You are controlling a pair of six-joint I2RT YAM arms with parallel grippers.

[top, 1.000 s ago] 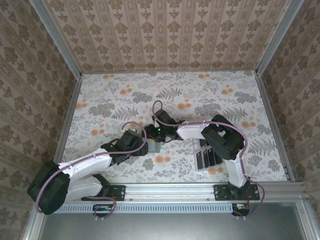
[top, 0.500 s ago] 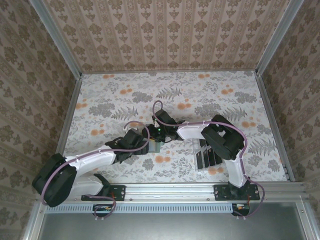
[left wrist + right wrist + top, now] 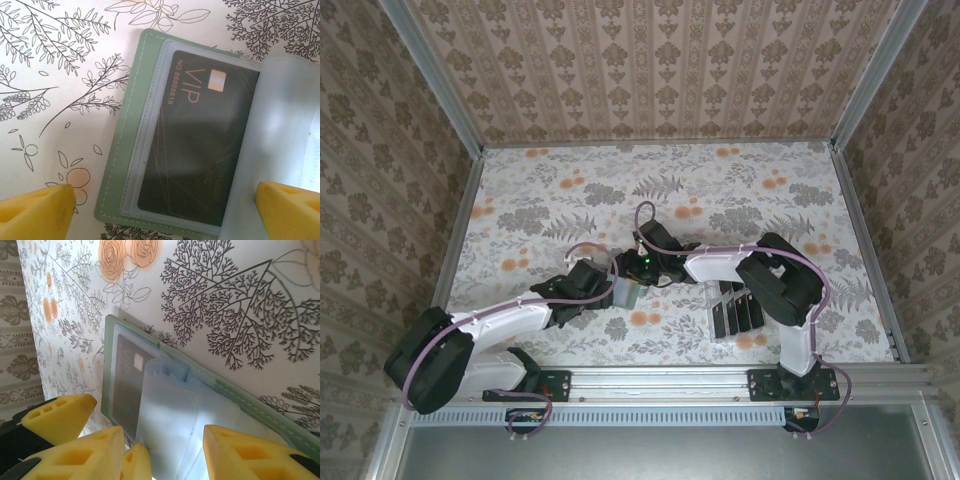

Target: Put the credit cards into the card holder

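The card holder point(image 3: 122, 150) lies open on the table, sage green with grey-blue sleeves point(image 3: 285, 130). One black credit card point(image 3: 195, 135) marked VIP sits inside a clear sleeve. My left gripper point(image 3: 162, 212) hovers open over it, one fingertip point(image 3: 35, 212) off the wallet and the other over the raised sleeves. My right gripper point(image 3: 162, 455) has its fingers on either side of the bowed sleeves point(image 3: 170, 425), holding them up off the card point(image 3: 125, 385). From above, both grippers meet over the card holder point(image 3: 628, 293) at mid-table.
A clear slotted rack point(image 3: 735, 308) with several black cards point(image 3: 728, 320) stands right of the wallet, under the right arm. Patterned walls enclose the table on three sides. A finger of the left gripper point(image 3: 55, 417) shows in the right wrist view.
The left arm's elbow rose, and its gripper stayed over the wallet. The right arm's elbow and wrist shifted a little to the right.
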